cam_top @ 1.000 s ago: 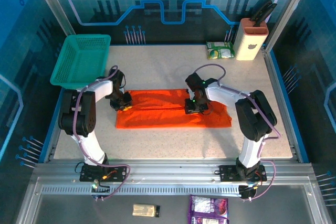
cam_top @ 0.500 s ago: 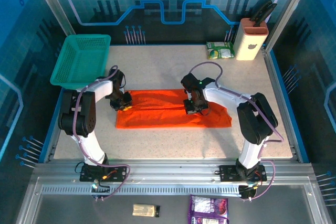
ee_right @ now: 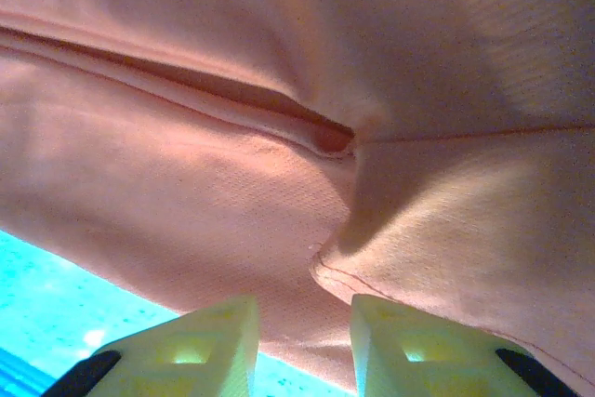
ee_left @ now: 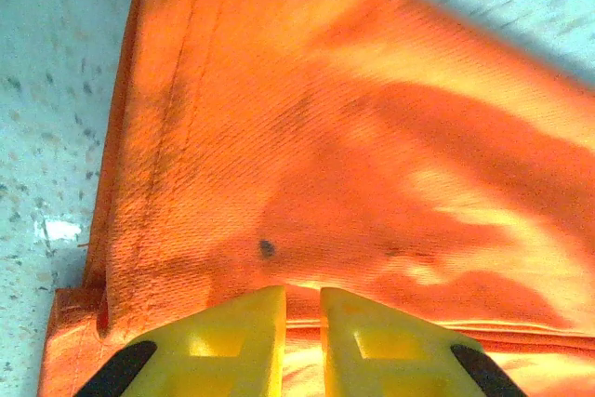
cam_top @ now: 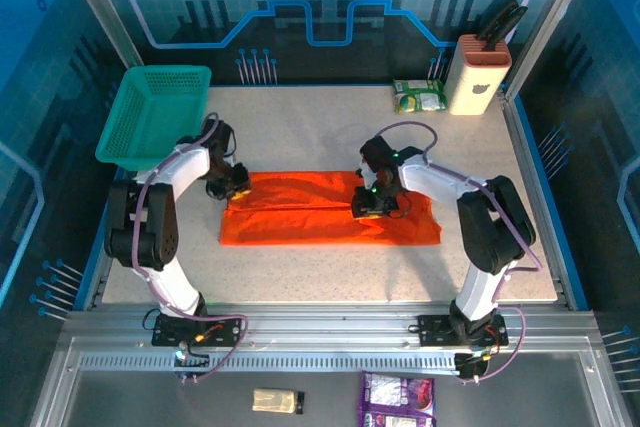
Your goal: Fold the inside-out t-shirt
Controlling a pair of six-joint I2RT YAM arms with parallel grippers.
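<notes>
Orange-red thin-knit t-shirt (cam_top: 330,222) is lying as flat strip, bare surface (cam_top: 300,132) all round. L end effector (ee_left: 302,299) is sitting nearly closed at hem edge, grip unclear. R end effector (ee_right: 305,309) is gaping partway, holding nothing.

the inside-out t-shirt (cam_top: 300,219) lies as a long band on the table (cam_top: 300,137).

Top external camera: fixed high behind the arm bases (cam_top: 195,327), facing down and forward. The whole table (cam_top: 300,137) is in frame, bases at the bottom edge.

Left wrist camera: very close, looking past the left gripper (ee_left: 303,299) at bottom centre onto the inside-out t-shirt (ee_left: 353,137) — speckled table surface along the left edge.

Right wrist camera: closer yet, with the right gripper (ee_right: 305,309) at bottom centre and cloth across most of the frame.

Shared ground — the t-shirt, in all three views.
</notes>
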